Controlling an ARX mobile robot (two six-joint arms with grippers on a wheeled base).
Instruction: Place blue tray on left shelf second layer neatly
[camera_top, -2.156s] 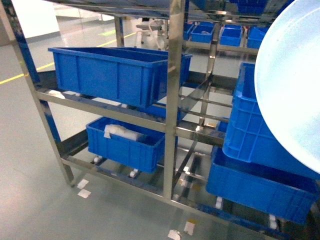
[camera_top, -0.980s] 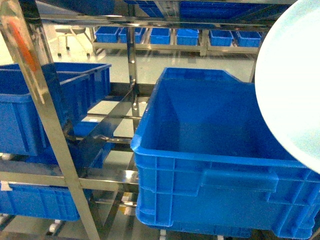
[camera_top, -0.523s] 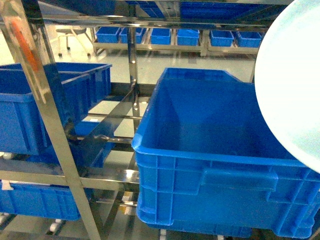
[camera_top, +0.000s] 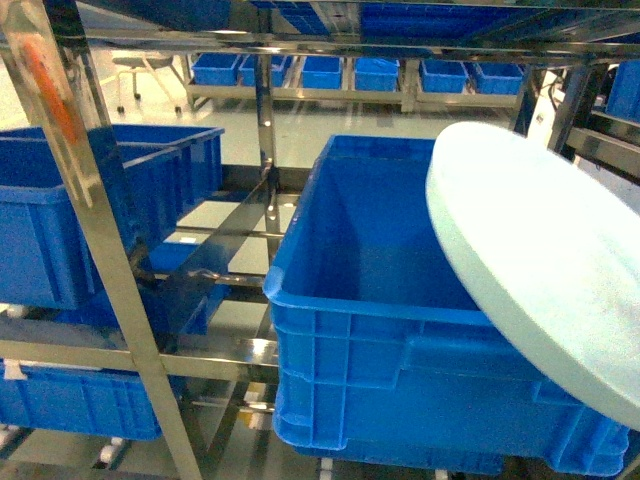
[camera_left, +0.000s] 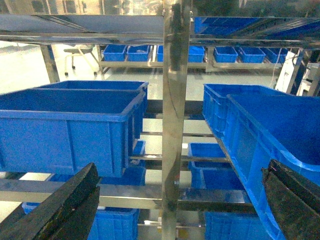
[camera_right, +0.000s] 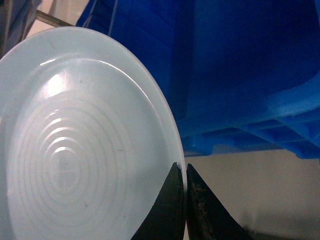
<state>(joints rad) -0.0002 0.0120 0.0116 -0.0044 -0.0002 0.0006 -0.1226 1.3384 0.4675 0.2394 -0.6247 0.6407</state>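
Where half a second ago the blue tray (camera_top: 545, 265) was held steeply at the right edge, it is now tilted flatter over the blue crate (camera_top: 400, 300) (rim pinched by the right gripper (camera_right: 182, 200)); the left gripper (camera_left: 180, 200) is spread.

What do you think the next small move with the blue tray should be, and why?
Probably level the blue tray and ease it forward over the blue crate. The right claw pinches its rim, and it hangs tilted across the crate's right side, not yet resting on anything. The left claw is open and empty.
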